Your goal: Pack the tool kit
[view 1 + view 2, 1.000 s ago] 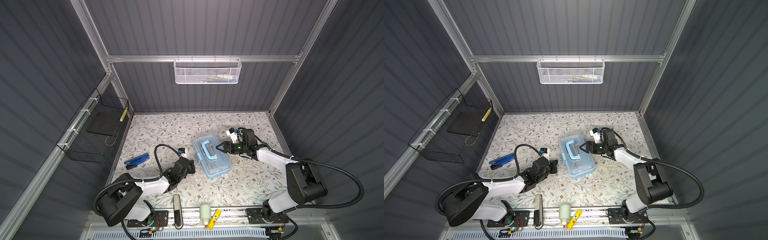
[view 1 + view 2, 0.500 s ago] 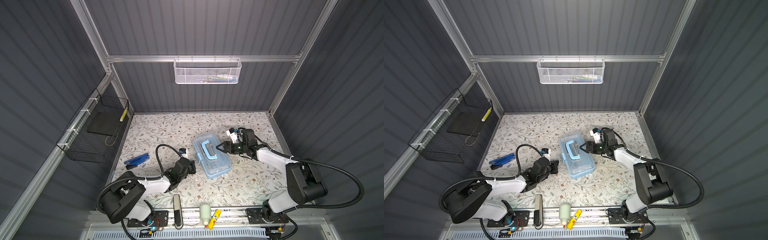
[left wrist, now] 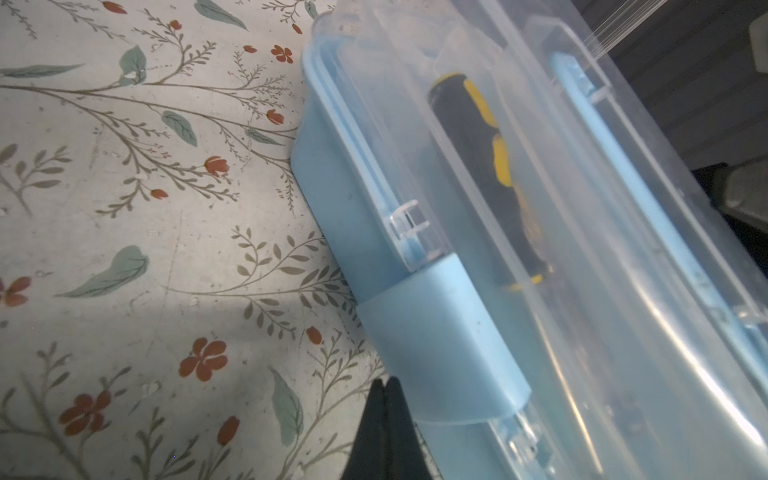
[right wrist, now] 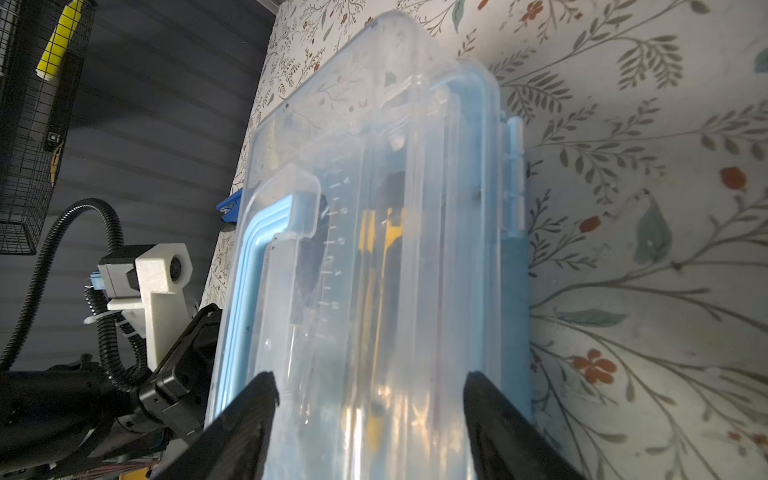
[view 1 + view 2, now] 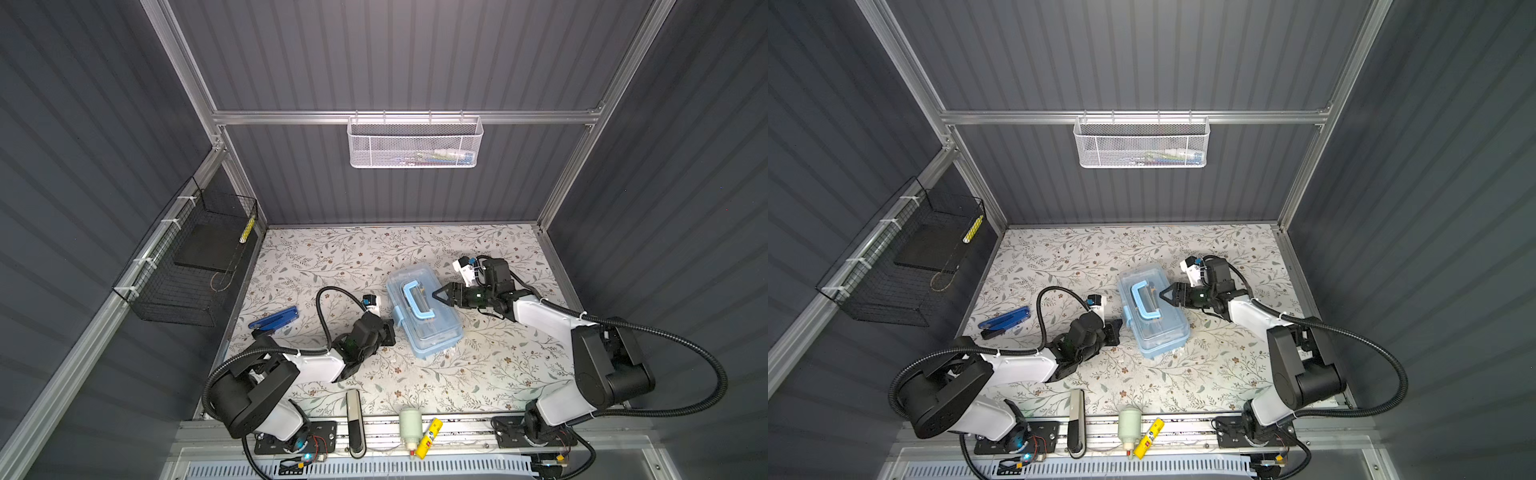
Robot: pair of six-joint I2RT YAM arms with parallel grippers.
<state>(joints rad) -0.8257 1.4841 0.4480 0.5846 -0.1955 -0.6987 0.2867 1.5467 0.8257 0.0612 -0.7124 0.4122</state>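
Note:
The tool kit lies on the floral mat with its clear lid down and its light-blue handle flat on top. A black-and-yellow screwdriver shows through the lid. My left gripper is shut with nothing in it. Its tips are just above the mat right beside the blue latch on the kit's left side. My right gripper is open. Its two fingers are spread wide over the lid at the kit's right edge.
Blue pliers lie on the mat to the left. A black wire basket hangs on the left wall and a white mesh basket on the back wall. A black-and-silver tool, a white bottle and a yellow item sit on the front rail.
Hardly anything differs. The left arm's elbow has shifted slightly, and both grippers stay where they were at the tool kit.

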